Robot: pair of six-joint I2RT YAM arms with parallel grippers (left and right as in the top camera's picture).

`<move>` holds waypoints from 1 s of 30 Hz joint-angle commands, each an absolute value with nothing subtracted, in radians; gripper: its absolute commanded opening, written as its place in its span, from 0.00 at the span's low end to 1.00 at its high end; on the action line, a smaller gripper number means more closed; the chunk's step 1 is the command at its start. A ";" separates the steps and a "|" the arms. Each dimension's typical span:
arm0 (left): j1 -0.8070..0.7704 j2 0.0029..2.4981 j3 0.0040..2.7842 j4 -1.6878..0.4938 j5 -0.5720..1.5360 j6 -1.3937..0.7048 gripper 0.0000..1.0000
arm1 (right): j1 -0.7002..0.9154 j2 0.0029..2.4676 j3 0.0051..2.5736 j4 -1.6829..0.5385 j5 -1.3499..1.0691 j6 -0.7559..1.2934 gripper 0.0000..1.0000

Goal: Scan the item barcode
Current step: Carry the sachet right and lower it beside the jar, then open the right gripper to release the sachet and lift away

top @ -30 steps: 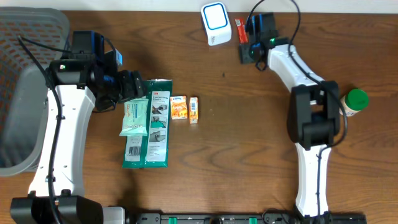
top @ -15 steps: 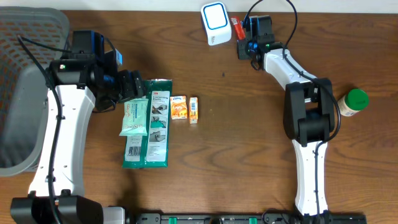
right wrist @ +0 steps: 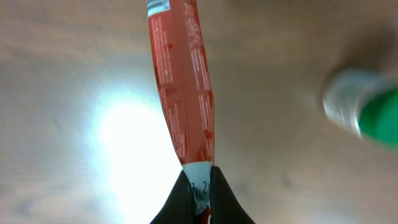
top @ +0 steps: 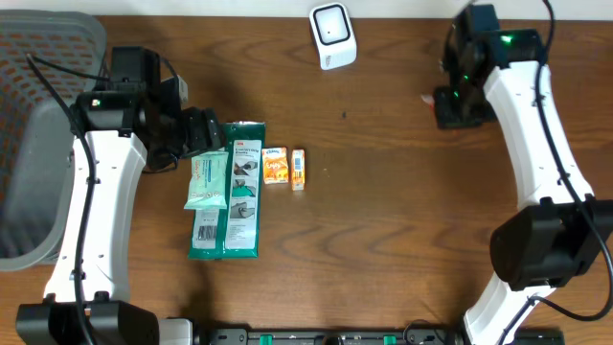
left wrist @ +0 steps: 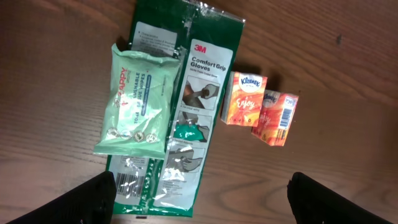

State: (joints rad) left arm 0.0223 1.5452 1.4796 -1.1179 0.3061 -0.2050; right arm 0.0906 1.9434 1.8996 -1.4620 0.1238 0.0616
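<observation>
A long red packet [right wrist: 183, 81] with a white end is pinched between the jaws of my right gripper [right wrist: 201, 177], which is shut on it. A barcode strip [right wrist: 157, 5] shows at the packet's far end. In the overhead view the right gripper [top: 450, 96] hangs to the right of the white scanner [top: 332, 34]. My left gripper [left wrist: 202, 202] is open, with nothing between its fingers, above the green glove pack [left wrist: 186, 112]. In the overhead view the left gripper [top: 196, 132] sits at that pack's upper left.
A pale green wipes pack [left wrist: 137, 99] lies on the glove pack. Two small orange tissue packs [left wrist: 244, 98] [left wrist: 275, 117] lie to its right. A grey basket [top: 38, 144] stands at the far left. A blurred green-capped bottle [right wrist: 373, 112] shows below the right wrist.
The right gripper closed on the red packet beside the scanner and swung right with it, away from the scanner. The left arm has not moved.
</observation>
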 commanded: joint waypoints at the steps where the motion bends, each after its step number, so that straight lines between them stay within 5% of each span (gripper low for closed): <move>1: 0.020 1.549 1.478 -1.118 0.294 -0.192 0.89 | 0.055 1.983 1.851 -1.478 0.223 0.086 0.01; 11: 0.020 1.549 1.478 -1.118 0.294 -0.192 0.89 | -0.099 1.983 1.659 -1.350 0.414 0.089 0.02; 12: 0.020 1.549 1.478 -1.118 0.294 -0.192 0.89 | -0.116 1.983 1.637 -1.314 0.406 0.089 0.07; 15: 0.020 1.549 1.478 -1.118 0.294 -0.192 0.89 | -0.132 1.983 1.626 -1.281 0.373 0.088 0.73; 20: 0.020 1.549 1.478 -1.118 0.294 -0.192 0.89 | -0.129 1.982 1.633 -1.273 0.372 0.010 0.83; 25: 0.020 1.549 1.478 -1.118 0.294 -0.192 0.89 | -0.127 1.982 1.652 -1.272 0.081 0.010 0.81; 27: 0.020 1.549 1.478 -1.118 0.294 -0.192 0.89 | -0.127 1.982 1.649 -1.298 -0.006 0.010 0.73; 30: 0.020 1.549 1.478 -1.118 0.294 -0.192 0.89 | -0.131 1.982 1.617 -1.288 -0.006 0.030 0.05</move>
